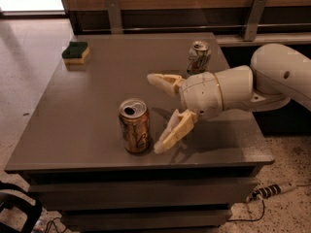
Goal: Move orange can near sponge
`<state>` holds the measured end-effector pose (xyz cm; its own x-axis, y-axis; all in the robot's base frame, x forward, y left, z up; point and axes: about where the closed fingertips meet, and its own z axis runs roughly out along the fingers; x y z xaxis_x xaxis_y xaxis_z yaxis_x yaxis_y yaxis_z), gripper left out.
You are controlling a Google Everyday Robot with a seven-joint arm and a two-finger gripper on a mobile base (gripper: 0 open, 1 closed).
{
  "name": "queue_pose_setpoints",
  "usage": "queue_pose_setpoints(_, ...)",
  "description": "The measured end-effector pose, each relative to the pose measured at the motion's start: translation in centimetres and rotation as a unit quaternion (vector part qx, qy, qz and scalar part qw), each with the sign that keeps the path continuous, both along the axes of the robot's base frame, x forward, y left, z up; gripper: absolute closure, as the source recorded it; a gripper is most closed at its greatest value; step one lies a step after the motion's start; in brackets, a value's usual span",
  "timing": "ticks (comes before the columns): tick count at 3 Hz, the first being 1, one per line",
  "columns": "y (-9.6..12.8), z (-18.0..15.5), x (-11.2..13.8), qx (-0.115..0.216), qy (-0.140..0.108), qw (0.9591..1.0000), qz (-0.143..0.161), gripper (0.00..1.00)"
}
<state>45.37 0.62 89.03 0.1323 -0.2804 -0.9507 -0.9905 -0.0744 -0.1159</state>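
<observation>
The orange can [134, 125] stands upright near the table's front edge, coppery with a silver top. The sponge [76, 52], yellow with a dark green top, lies at the table's far left corner. My gripper [157, 112] reaches in from the right, just right of the orange can, with its cream fingers [174, 130] spread wide apart. The near finger's tip is close beside the can's base; the far finger points left above and behind the can. It holds nothing.
A white and green can [198, 57] stands at the back right of the grey table [87, 110], behind my arm. A wooden wall with metal brackets runs along the back. A power strip [269, 191] and cables lie on the floor.
</observation>
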Motion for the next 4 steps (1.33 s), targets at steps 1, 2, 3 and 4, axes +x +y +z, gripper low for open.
queue_pose_setpoints(1,1.3,-0.2,-0.4,0.004,0.008,0.9998,0.017,0.0)
queue_pose_setpoints(2,1.6,-1.0,-0.6,0.008,0.019,0.9996,0.02,0.18)
queue_pose_setpoints(3,1.8,-1.6,-0.7,0.012,0.024,0.9994,0.021,0.42)
queue_pose_setpoints(4,1.8,-1.5,-0.9,0.016,0.02,0.9994,0.024,0.65)
